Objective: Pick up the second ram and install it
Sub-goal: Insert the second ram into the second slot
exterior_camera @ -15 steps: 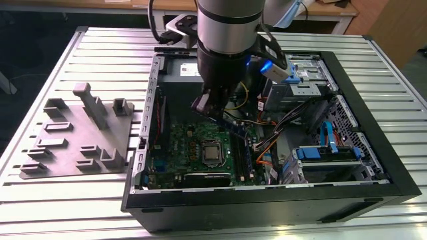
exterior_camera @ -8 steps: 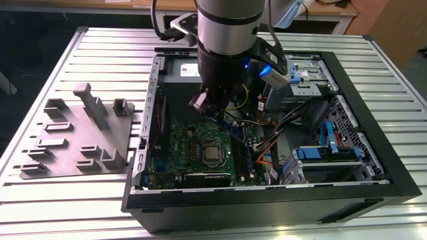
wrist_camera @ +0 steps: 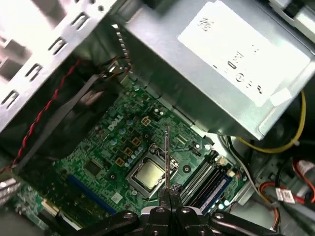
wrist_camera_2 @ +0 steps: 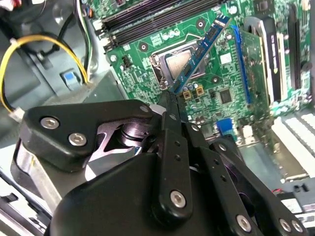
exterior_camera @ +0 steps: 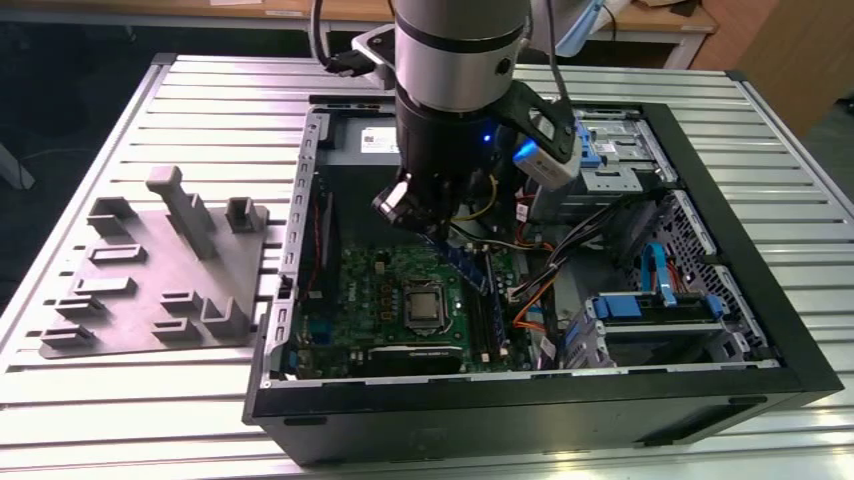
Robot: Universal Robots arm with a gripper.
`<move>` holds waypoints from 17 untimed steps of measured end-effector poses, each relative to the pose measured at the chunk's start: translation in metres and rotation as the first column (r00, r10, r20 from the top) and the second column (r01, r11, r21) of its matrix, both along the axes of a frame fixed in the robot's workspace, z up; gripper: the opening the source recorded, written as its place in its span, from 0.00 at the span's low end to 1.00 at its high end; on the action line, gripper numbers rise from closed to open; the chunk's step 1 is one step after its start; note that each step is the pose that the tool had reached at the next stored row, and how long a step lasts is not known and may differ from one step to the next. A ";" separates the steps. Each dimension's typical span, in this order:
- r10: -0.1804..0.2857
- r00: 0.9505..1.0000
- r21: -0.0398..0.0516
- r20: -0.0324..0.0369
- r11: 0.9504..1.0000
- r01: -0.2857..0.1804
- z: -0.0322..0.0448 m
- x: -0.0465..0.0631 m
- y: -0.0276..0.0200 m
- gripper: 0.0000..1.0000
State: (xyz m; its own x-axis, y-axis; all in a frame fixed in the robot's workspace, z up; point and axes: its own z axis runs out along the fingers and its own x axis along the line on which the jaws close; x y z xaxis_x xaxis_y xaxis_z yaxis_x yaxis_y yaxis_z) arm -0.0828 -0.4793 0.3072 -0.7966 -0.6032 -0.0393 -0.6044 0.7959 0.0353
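Gripper [wrist_camera_2: 171,98], jaws pinching the second ram [wrist_camera_2: 199,54] by one end — stick held tilted above the green motherboard [wrist_camera_2: 135,73], near the processor socket [wrist_camera_2: 177,63]. Good seating likely demands the stick parallel to a free slot rail [wrist_camera_2: 147,15] — notch matched, pressure even.

Tray [exterior_camera: 134,300] by the table's [exterior_camera: 107,400] left edge (the exterior view's left), beside the case [exterior_camera: 534,410]; memory stick [wrist_camera_2: 199,55] over the circuit board [wrist_camera_2: 142,73] inside.

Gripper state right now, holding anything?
Gripper: closed on the memory stick, over the green circuit board.
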 end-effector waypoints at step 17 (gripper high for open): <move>-0.304 0.953 0.000 0.000 0.953 0.304 -0.0028 0.000 0.0000 0.11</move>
State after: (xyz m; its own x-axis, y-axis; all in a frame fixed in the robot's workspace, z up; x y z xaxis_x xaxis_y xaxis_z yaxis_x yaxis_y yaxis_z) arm -0.0828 -0.4793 0.3044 -0.9423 -0.3325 -0.0394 -0.3339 0.9419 0.0353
